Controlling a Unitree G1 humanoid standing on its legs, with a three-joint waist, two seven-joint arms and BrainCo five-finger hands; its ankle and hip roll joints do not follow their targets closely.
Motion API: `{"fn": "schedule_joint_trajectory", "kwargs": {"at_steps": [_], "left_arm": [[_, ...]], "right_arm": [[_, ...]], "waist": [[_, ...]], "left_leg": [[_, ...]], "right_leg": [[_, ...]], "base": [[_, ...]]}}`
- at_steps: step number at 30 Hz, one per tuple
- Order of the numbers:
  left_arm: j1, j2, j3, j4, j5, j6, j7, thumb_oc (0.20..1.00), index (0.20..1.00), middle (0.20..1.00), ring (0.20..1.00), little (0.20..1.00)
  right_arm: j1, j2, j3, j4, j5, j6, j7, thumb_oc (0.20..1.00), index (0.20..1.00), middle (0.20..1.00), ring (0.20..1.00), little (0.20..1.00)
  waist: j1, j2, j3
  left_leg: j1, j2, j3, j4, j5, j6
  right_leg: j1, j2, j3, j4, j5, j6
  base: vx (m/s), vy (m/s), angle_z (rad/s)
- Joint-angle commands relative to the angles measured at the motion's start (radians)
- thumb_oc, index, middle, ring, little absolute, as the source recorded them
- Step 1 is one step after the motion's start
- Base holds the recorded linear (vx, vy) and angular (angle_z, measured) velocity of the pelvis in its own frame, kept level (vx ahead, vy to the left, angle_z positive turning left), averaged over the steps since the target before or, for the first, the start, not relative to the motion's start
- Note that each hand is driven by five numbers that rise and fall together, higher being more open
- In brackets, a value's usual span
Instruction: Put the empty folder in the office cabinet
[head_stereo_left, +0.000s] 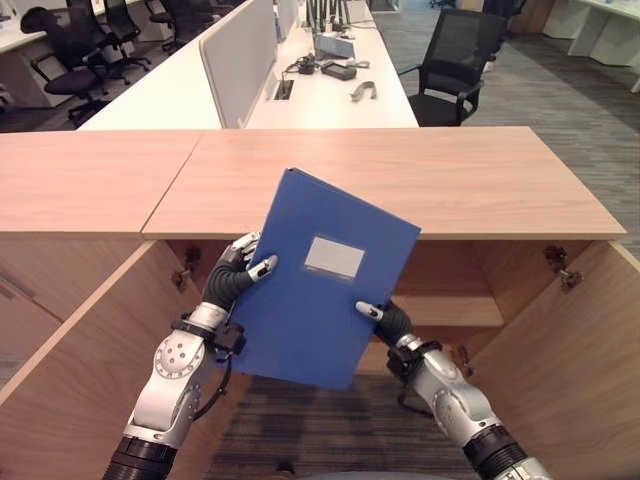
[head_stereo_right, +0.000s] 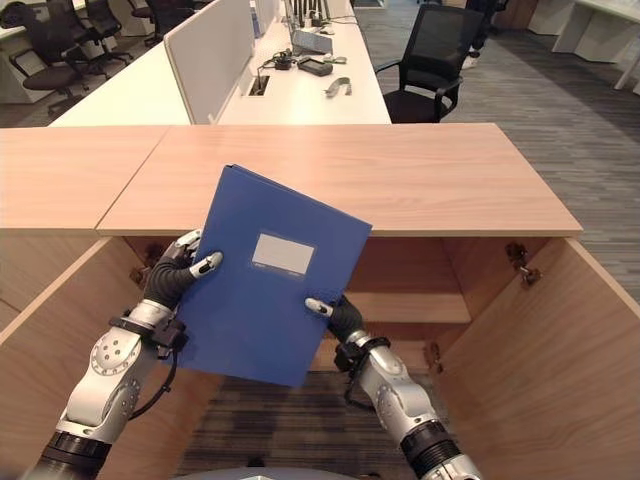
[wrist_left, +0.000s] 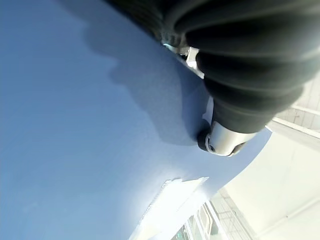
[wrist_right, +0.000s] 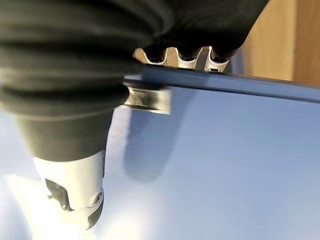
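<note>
A: Status? Where's the folder?

B: Centre of the frame, tilted, with its label facing up. It's being held in the air in front of the open cabinet, and its upper corner is overlapping the counter edge. It isn't inside yet.

A: Grip?

B: Left hand only. The left robot hand is pinching the left edge, thumb on the front face and fingers wrapping behind. The right robot hand is still open around the lower right edge; the right wrist view is showing its fingers behind the cover and its thumb in front.

A: Risks?

B: Three, as I'm judging it:
- The left grip is sitting on a thin edge of a slick cover. Uneven arm motion could twist it out of that pinch.
- The folder is riding high against the counter lip. Pushing forward without lowering first would be jamming that upper corner.
- The door at right and the door at left are framing the opening. A wide elbow swing could clip one.

A: Shelf?

B: It's showing in the right half of the opening, behind the folder. I can't tell whether the clearance above it is enough.
</note>
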Motion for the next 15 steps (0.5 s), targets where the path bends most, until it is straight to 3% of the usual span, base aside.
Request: {"fn": "schedule_joint_trajectory", "kwargs": {"at_steps": [1,8,15], "left_arm": [[-0.058,0.009,0.024,-0.004,-0.041,-0.051,-0.026,0.2,0.2,0.2,0.2,0.2],[-0.032,0.027,0.046,-0.048,-0.107,-0.026,-0.134,0.2,0.2,0.2,0.2,0.2],[-0.042,0.018,0.05,-0.062,-0.099,-0.034,-0.142,0.2,0.2,0.2,0.2,0.2]], "right_arm": [[-0.108,0.032,-0.012,-0.102,0.052,-0.06,0.053,1.0,1.0,1.0,1.0,1.0],[-0.105,-0.015,0.021,-0.201,0.098,-0.007,0.18,1.0,1.0,1.0,1.0,1.0],[-0.109,-0.03,0.057,-0.209,0.076,0.012,0.222,1.0,1.0,1.0,1.0,1.0]], "waist": [[0.006,0.0,-0.002],[0.008,-0.007,-0.003],[0.008,-0.011,-0.004]], "left_leg": [[0.027,-0.001,-0.028,0.003,-0.104,0.01],[0.027,0.001,-0.026,0.003,-0.103,0.01],[0.026,0.001,-0.03,0.003,-0.103,0.011]], "right_leg": [[0.009,0.015,0.023,0.018,-0.08,0.004],[0.007,0.015,0.024,0.018,-0.079,0.004],[0.009,0.016,0.023,0.019,-0.081,0.003]], "base": [[0.0,0.0,0.0],[0.0,0.0,0.0],[0.0,0.0,0.0]]}}
